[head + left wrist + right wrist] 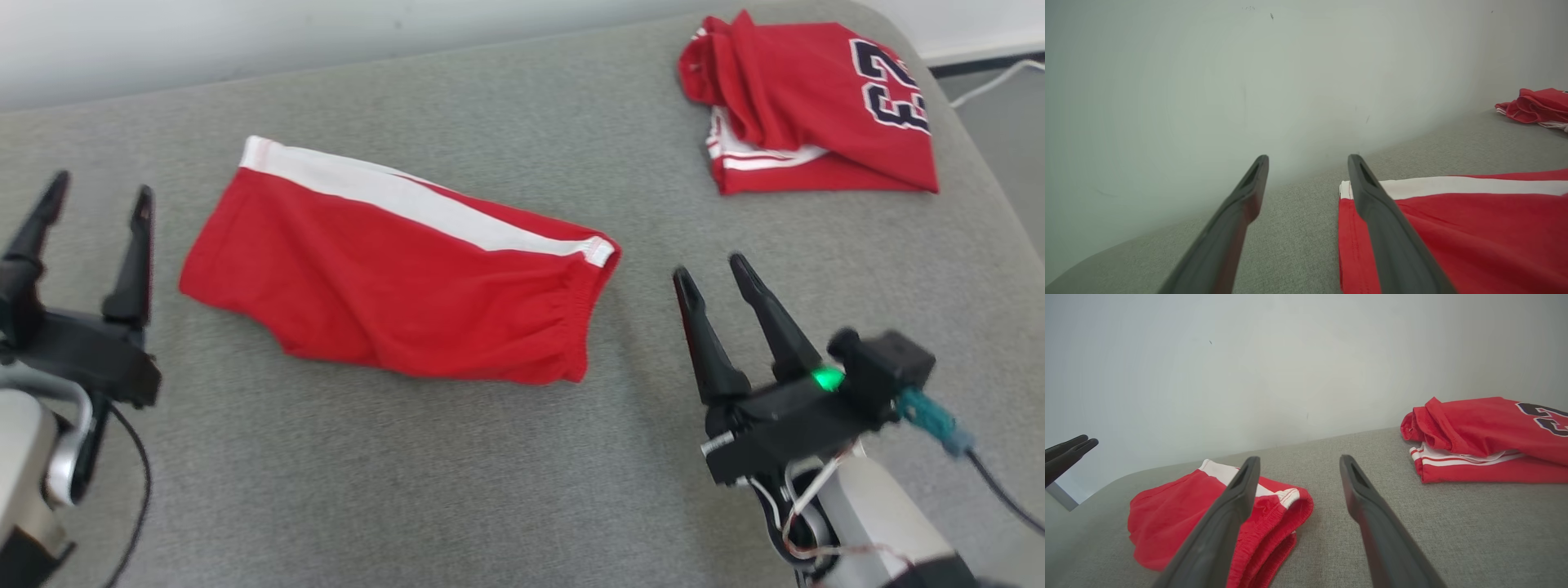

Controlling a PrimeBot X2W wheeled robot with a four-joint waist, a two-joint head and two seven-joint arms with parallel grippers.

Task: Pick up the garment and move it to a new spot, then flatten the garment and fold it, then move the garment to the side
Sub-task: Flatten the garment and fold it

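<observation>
Lying folded on the grey cushion [490, 490]: red shorts [392, 286] between 2 empty grippers.
Fingers spread wide, the left gripper [104, 184] and right gripper [709, 267] touch nothing, one off each end of the shorts; a numbered red jersey [816, 106] lies apart.

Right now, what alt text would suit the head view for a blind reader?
Red shorts with a white stripe lie flat on a grey fabric surface. The robot's left hand and right hand stand open on either side, touching nothing; a folded red jersey lies far right.
</observation>
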